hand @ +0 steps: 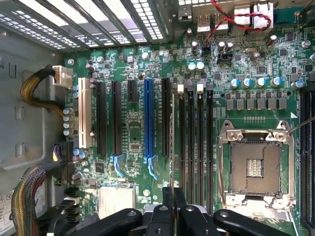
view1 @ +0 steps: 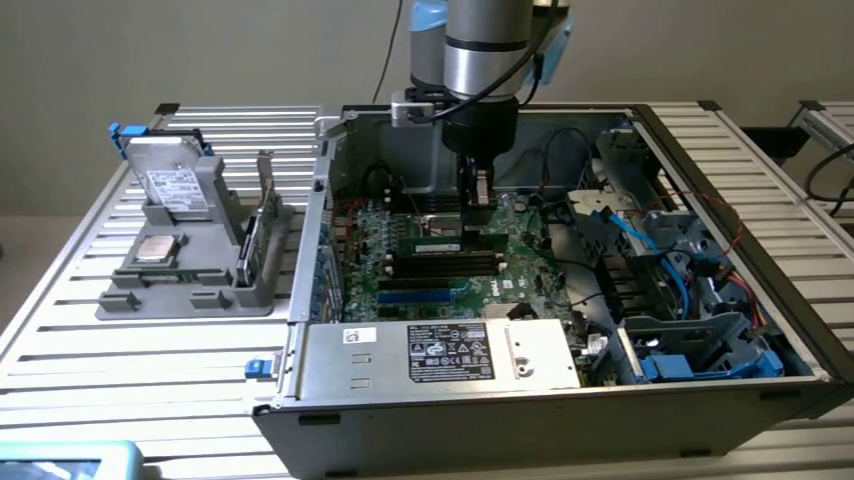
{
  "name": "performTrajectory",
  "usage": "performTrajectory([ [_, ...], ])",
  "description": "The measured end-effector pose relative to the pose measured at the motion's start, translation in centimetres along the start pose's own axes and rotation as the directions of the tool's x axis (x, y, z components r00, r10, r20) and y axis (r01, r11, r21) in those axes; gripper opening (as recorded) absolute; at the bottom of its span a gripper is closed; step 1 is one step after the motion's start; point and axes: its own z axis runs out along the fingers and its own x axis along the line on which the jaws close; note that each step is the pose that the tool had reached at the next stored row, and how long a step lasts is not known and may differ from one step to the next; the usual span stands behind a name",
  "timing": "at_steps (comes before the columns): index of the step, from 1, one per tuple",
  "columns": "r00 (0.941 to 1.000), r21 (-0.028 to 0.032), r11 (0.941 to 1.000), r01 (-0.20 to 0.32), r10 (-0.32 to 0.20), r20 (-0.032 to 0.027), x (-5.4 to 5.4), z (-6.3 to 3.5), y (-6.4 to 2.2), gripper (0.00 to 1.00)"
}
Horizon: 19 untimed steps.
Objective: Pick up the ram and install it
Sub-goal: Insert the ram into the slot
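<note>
The ram (hand: pixel 172 142) shows edge-on as a thin green strip held above the board, beside the long black memory slots (hand: pixel 191 142), on the side away from the CPU socket (hand: pixel 256 167). From the exterior view it is a long green stick (view1: pixel 434 243) held just above the motherboard (view1: pixel 400 290) inside the open case. My gripper (hand: pixel 173 199) is shut, its two dark fingers pressed together over the ram's near end, and the ram's edge runs out from between them. Over the middle of the board, the arm points straight down, with the gripper (view1: pixel 477 200) low at the ram's right end.
A blue slot (hand: pixel 147 123) and black slots lie beside the ram. Case walls (view1: pixel 320 230) and blue cables (view1: pixel 627 240) hem in the board, and a labelled metal box (view1: pixel 447 350) sits in front. On the exterior view's left, a grey fixture (view1: pixel 187 270) holds a drive, a chip and an upright green card (view1: pixel 267 225).
</note>
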Motion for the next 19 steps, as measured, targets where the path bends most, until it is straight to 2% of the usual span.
performTrajectory([
  [4,1.0000,0.0011,1.0000,0.000,0.000,-0.0093,-0.02,0.03,0.00,0.12],
  [16,0.9997,0.0022,1.0000,0.000,0.000,-0.0248,-0.04,0.11,0.00,0.12],
  [19,0.9996,0.0022,1.0000,0.000,0.000,-0.0267,-0.03,0.10,0.00,0.12],
])
